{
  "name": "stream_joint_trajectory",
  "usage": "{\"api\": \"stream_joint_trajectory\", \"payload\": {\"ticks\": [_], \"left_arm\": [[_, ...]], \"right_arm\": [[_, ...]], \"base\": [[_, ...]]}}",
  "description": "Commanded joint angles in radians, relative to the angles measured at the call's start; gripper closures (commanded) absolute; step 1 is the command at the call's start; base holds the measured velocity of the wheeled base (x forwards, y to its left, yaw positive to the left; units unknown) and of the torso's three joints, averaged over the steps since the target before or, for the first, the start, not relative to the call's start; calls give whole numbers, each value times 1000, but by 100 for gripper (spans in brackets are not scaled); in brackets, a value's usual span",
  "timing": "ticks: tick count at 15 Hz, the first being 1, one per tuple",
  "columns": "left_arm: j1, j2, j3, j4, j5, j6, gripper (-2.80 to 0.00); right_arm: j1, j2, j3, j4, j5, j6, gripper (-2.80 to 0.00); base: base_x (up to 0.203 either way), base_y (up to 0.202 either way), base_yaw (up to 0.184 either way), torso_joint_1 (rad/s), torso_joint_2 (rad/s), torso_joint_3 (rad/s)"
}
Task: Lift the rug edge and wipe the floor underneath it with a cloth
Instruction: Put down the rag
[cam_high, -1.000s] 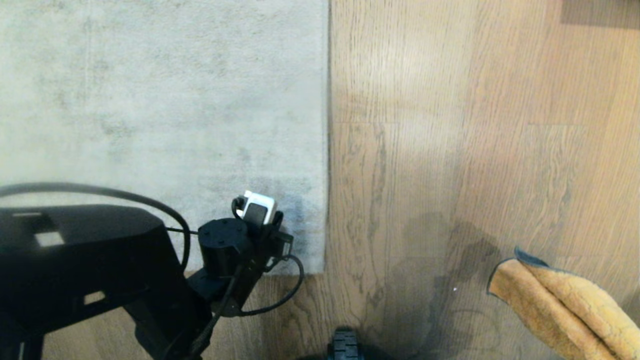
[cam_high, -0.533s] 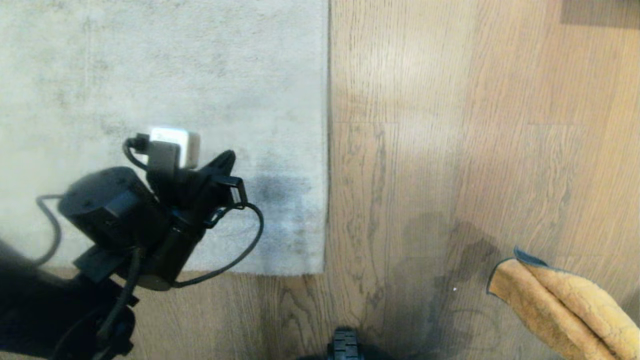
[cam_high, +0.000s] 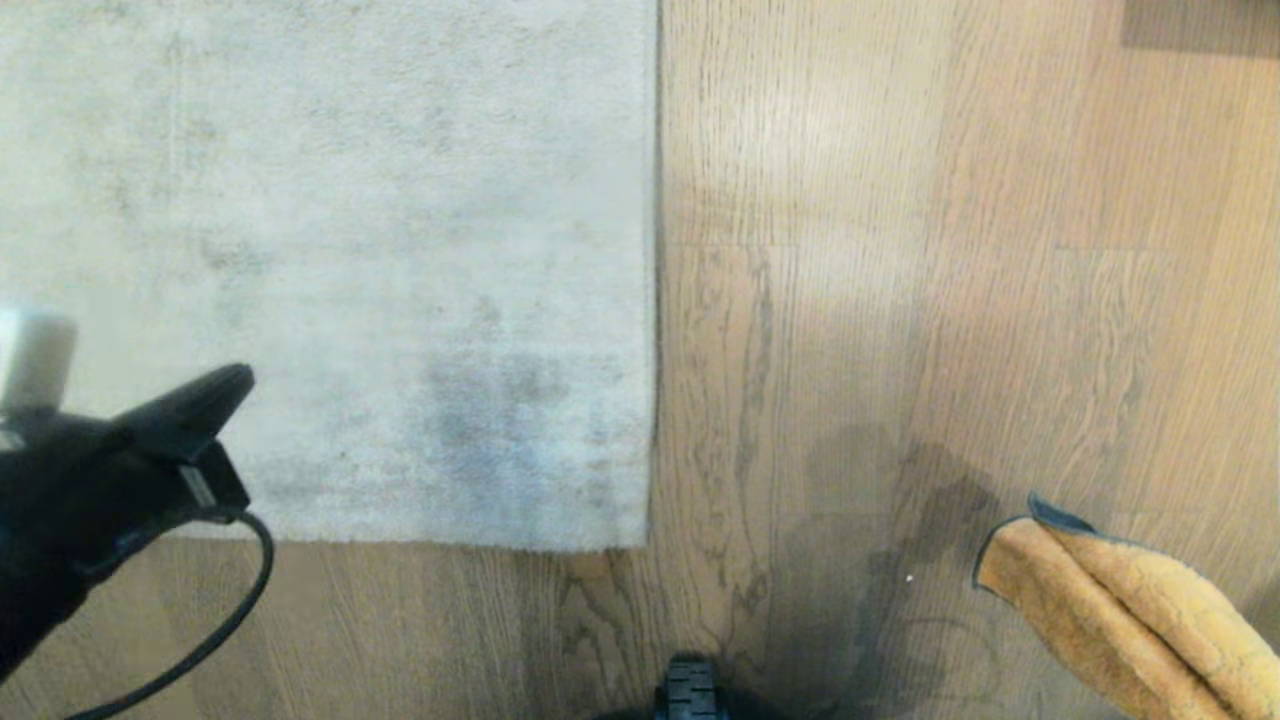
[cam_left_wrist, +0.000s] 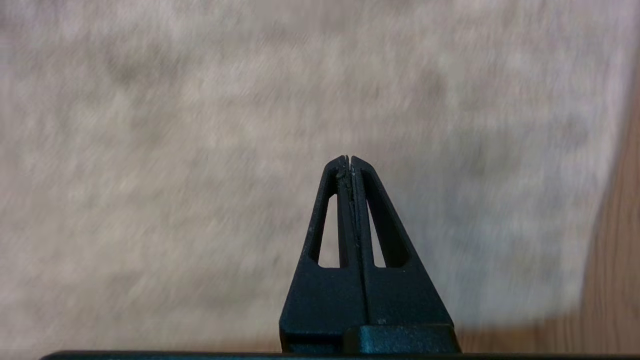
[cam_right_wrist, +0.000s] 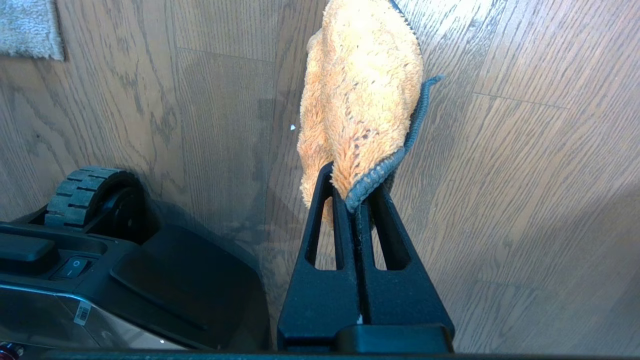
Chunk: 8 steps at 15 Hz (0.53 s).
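The rug edge (cam_high: 655, 300) runs straight up the middle of my head view, with the pale grey rug (cam_high: 330, 250) to its left and lying flat on the floor (cam_high: 900, 300). I see no part of it lifted. The near edge of the rug also lies flat, and its corner is in the lower middle of the view. A darker grey patch is on the pile just inside this corner.

The cloth (cam_right_wrist: 360, 95) is at the lower right of my head view, well apart from the rug edge. It is mustard-orange and fluffy with a dark grey trim. My right gripper (cam_right_wrist: 356, 200) has its two fingers pressed together on one end of the cloth, and the rest of it hangs free above the wood planks. I cannot tell if the cloth touches the floor.

My left gripper (cam_left_wrist: 349, 159) is at the far left of the head view, over the near part of the rug and away from the rug edge. Its fingers are fully together and there is nothing between them. A black cable (cam_high: 215, 620) loops below it.

At the bottom I see a small black wheel (cam_right_wrist: 82, 192) of the base, on the wood beside the rug corner.
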Motion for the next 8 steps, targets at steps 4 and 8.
{"api": "stream_joint_trajectory", "payload": {"ticks": [4, 8], "left_arm": [[57, -395, 90, 305, -46, 9, 0], [61, -679, 200, 495, -52, 16, 0]], "right_arm": [[0, 1, 0, 1, 1, -1, 0], [2, 1, 0, 1, 1, -1, 0]], "base": [[0, 0, 0, 0, 0, 0], [0, 0, 0, 0, 0, 0]]}}
